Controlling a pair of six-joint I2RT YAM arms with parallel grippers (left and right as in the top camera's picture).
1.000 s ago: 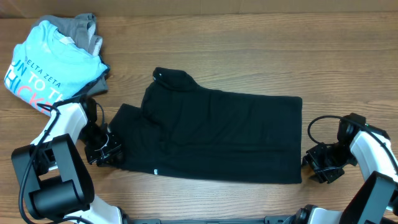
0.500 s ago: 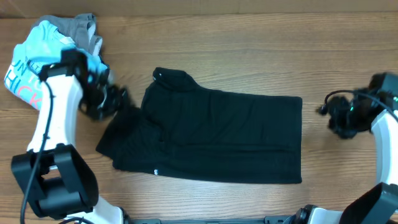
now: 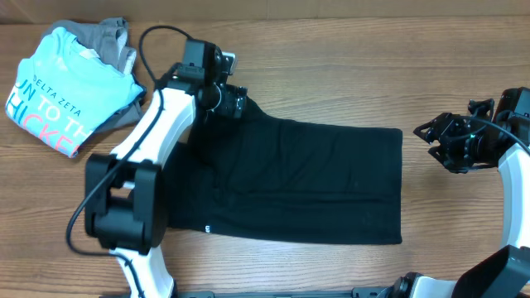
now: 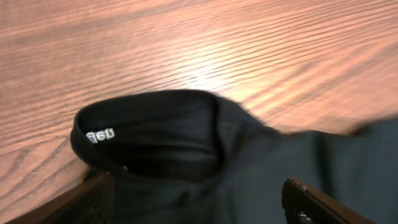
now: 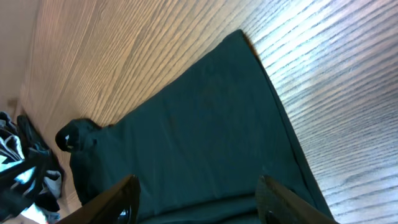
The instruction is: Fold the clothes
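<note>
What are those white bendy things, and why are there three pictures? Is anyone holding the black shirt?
Those are two robot arms. Each ends in a two-fingered tool for pinching. The wide picture comes from a camera above the table. The other two come from small cameras on the arms' wrists, so each tool's own fingers show at the bottom edge. A black T-shirt lies spread out in the middle. A light blue T-shirt with letters is bunched with a grey garment in the wide picture's top left corner. The left tool hovers over the black shirt's collar, fingers apart. The right tool is beyond the shirt's right edge, also open. Nothing is held.
</note>
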